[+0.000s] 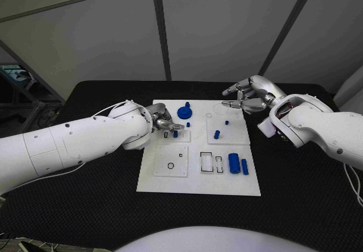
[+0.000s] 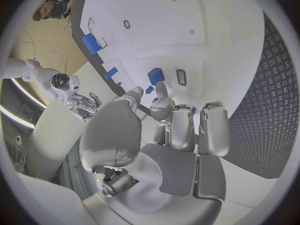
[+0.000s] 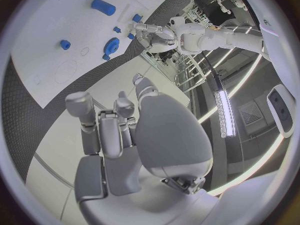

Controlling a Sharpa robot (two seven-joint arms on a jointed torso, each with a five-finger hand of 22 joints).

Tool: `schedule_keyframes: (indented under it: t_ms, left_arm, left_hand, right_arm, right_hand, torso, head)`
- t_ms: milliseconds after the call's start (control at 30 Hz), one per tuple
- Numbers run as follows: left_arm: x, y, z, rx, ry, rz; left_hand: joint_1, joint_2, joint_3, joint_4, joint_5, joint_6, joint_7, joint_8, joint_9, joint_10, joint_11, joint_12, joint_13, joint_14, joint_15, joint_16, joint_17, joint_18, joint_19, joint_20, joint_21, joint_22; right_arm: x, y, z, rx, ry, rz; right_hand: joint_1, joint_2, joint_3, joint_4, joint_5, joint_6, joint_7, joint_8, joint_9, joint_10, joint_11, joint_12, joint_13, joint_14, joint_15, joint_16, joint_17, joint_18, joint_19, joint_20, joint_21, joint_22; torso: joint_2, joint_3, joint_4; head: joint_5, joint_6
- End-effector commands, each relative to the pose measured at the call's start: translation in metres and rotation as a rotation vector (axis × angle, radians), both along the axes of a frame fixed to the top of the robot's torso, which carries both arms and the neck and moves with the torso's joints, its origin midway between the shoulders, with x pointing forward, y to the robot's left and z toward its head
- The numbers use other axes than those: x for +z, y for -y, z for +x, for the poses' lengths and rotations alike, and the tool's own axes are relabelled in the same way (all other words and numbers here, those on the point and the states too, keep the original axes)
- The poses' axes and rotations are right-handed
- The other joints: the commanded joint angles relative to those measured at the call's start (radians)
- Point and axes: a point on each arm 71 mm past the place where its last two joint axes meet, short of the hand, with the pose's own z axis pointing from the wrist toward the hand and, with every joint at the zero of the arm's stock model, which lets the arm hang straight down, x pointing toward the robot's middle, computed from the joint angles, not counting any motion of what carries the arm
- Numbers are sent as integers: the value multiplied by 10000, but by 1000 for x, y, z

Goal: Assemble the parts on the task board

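The job looks barely begun: blue parts (image 1: 234, 163) lie loose across the task board (image 1: 200, 181) mid-tabletop, the left hand (image 1: 161, 124) empty above one small part (image 1: 175, 134), the right hand (image 1: 248, 97) open, empty, at the board's far edge.

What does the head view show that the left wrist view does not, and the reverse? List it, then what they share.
Head view, not left wrist: the blue gear at the board's far end, and the left robot hand from its back.
Left wrist, not head: that hand's palm side, its fingers reaching over the board.
Both: the task board, the right robot hand, and a blue block.
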Motion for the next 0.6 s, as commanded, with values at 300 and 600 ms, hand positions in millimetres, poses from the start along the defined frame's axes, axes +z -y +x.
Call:
schedule_keyframes:
  t_ms: [300,600]
  left_arm:
    - [22,1,5,68,130,-528]
    - [49,-24,27,-74,-744,1]
  left_hand:
    - [363,195,-970,389,33,-184,57,-4,-16,-170,33,-208,-281,435,-42,-31,-2,73,-101,33,-183,-45]
    - [1459,493,-1636,422,63,-1376,683,-1011,-803,-1694,569,-2881,-3142,378,371,-149,-130,338,-934,372,-1190,-1263]
  right_arm:
    - [1,0,1,61,38,26]
    - [0,1,2,17,26,9]
  right_hand:
    - [-100,-26,16,60,37,32,-33,64,-14,-69,3,-64,-7,531,-50,-62,501,185,-56,-10,-53,-9]
    - [-100,-26,16,60,37,32,-33,64,-14,-69,3,-64,-7,531,-50,-62,501,185,-56,-10,-53,-9]
  torso:
    - [2,2,-9]
    - [-4,5,-4]
  head:
    - [6,40]
    - [22,112]
